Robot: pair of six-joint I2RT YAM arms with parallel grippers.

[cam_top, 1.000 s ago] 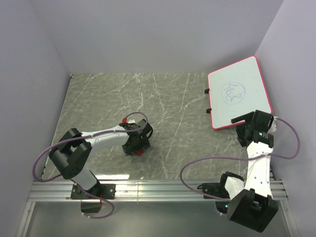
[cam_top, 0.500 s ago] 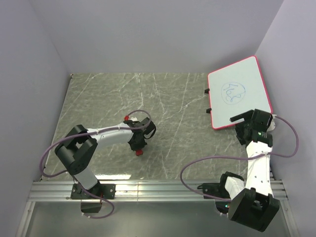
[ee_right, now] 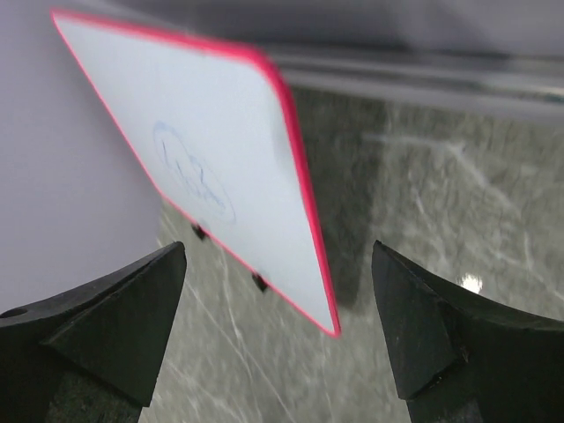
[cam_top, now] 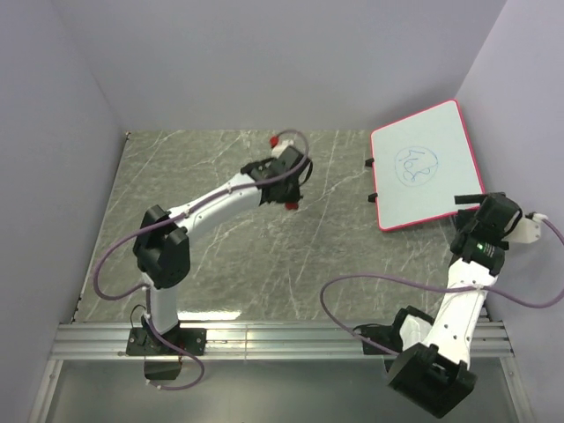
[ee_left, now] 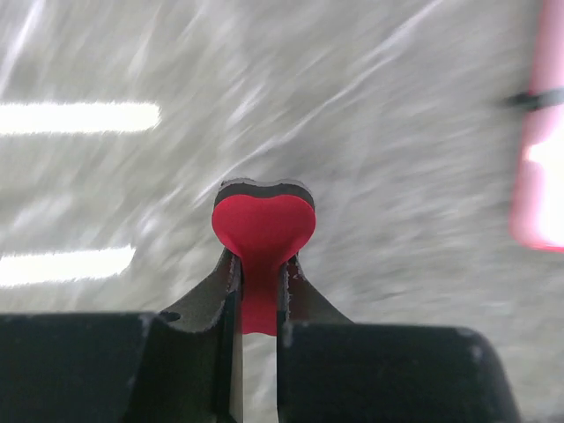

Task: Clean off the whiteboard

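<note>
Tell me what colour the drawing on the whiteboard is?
Blue; the scribble on the whiteboard shows best from the top camera.

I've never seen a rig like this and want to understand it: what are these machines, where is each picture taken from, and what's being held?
These are two robot arms bolted at the near edge of a grey marbled table. The wide picture looks down from a fixed camera above and behind them; the other two come from cameras on each wrist. The left pincer is clamped on a small red eraser block. The right pincer is open and empty, facing a large white board with a pink-red rim at the far right, which bears a blue circled scribble.
</note>
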